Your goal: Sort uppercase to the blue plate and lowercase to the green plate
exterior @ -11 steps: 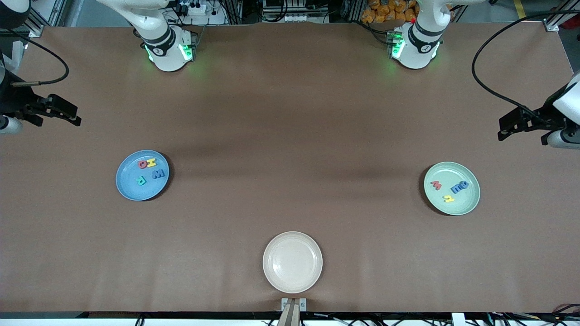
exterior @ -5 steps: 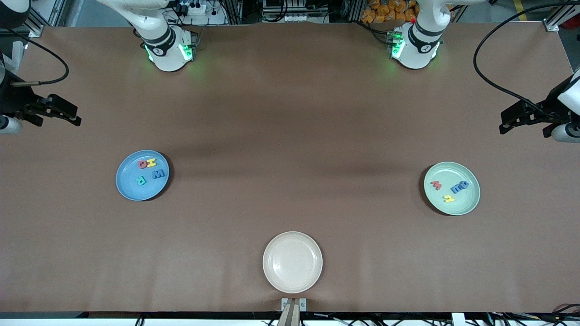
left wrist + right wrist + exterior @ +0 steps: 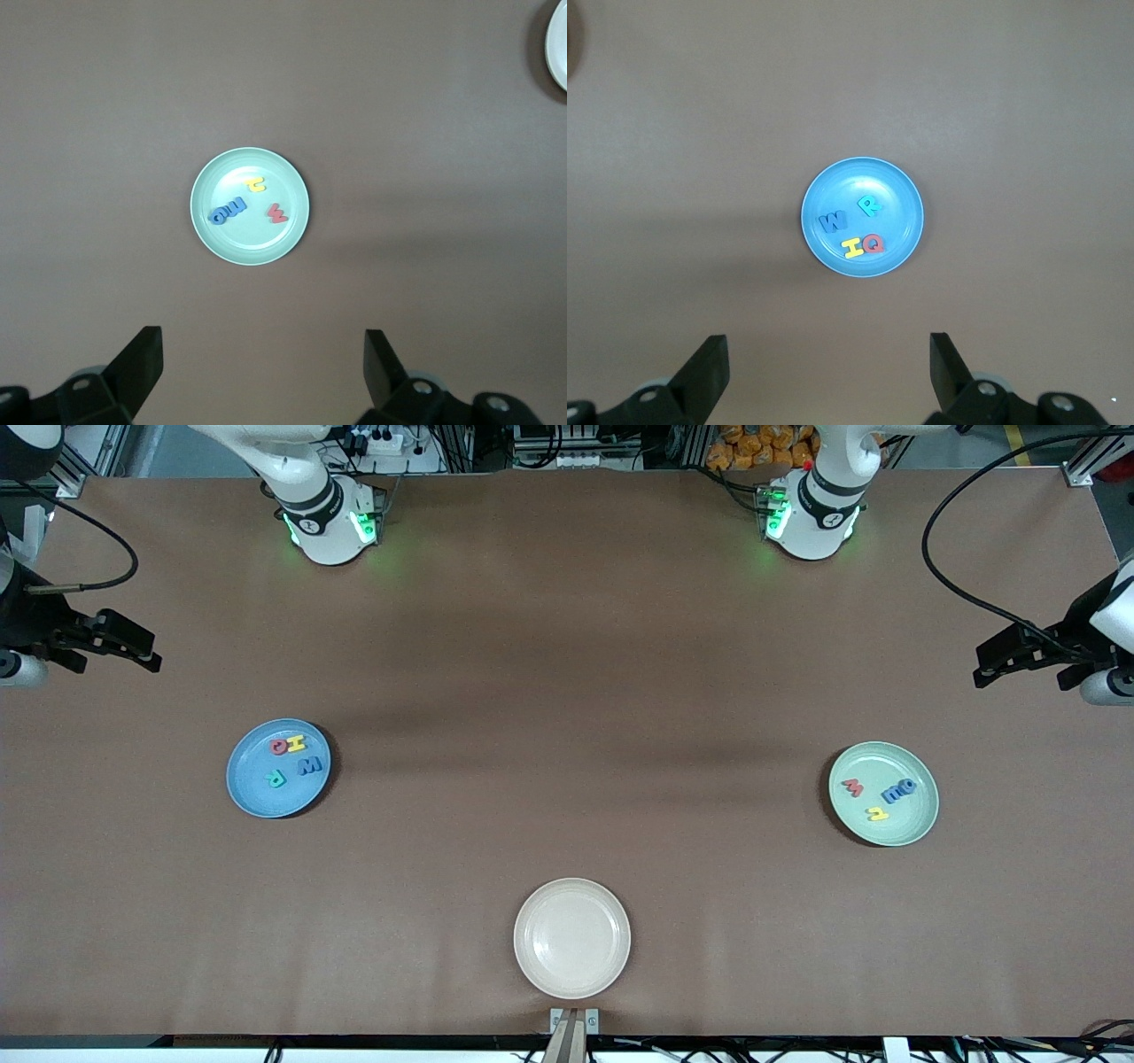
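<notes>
Both plates, blue plate (image 3: 278, 768) and green plate (image 3: 883, 794), loaded, well apart from each spread, empty pincer.

Green plate (image 3: 251, 248) with lowercase letters (image 3: 248, 204) on the table (image 3: 425, 133), well away from the wide-apart jaws of the left gripper (image 3: 263, 367).

A wide bench (image 3: 567, 691) with a plain brown top carries three round plates, all well apart. The blue plate (image 3: 251, 793) sits toward the right arm's end, the green plate (image 3: 886, 828) toward the left arm's end. Between them, and nearer the front camera, the cream plate (image 3: 571, 937) lies close to the bench's edge. The two arm bases (image 3: 332, 522) stand on the bench along its edge farthest from that camera.
</notes>
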You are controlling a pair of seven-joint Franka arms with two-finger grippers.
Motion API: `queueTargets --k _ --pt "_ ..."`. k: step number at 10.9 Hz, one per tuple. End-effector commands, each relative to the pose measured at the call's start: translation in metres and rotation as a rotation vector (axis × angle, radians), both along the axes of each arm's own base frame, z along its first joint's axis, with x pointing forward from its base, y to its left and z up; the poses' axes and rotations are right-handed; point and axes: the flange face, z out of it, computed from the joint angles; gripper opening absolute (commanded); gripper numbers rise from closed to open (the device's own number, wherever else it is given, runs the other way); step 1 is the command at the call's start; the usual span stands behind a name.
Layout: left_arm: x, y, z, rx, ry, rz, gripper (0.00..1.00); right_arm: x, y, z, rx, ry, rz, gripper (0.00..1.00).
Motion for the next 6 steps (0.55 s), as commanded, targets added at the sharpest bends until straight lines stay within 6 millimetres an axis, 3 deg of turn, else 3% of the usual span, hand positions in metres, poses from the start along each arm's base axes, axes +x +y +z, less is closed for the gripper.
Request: queueTargets --k 1,6 --pt "-0.0004 0.0048 0.0019 -0.012 0.012 0.025 1.0 -0.0016 -0.0015 0.0035 0.004 -0.004 -0.014 1.0" --pt "0.0036 0.0076 0.0022 -0.014 0.007 0.034 1.0 -0.0018 0.0026 0.004 0.004 -0.003 -0.008 1.0"
